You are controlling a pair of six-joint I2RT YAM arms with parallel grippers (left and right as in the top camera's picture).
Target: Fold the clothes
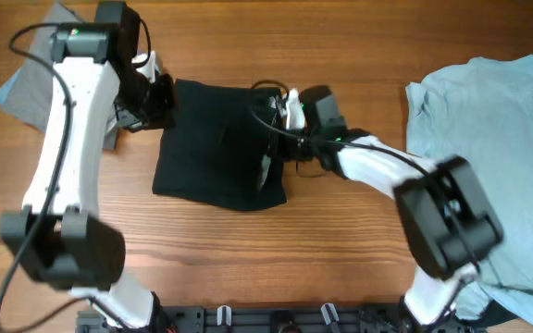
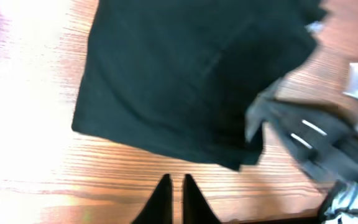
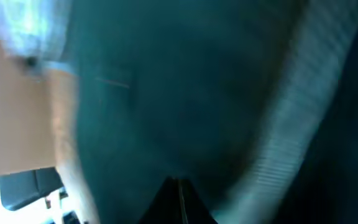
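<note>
Black, soft and light, the folded garment [image 1: 216, 148] lies mid-table in the overhead view. It will sag, so we judge a corner or hem the best hold. The left gripper [image 1: 158, 100] sits at its 10 o'clock corner, the right gripper [image 1: 282, 139] at its 3 o'clock edge. A blue shirt [image 1: 489, 129] crowds 3 o'clock, while bare table [image 1: 248, 250] lies open at 6.

Left wrist: fingers nearly together, empty, high above the table.

Right wrist: blurred. The fingers look closed over dark cloth, but we cannot tell whether they pinch it.

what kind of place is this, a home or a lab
Probably a robot lab bench, not a home: a left arm and right arm reach over a wooden table, and clothes lie on it, a black garment, a light blue shirt and a grey cloth.
</note>
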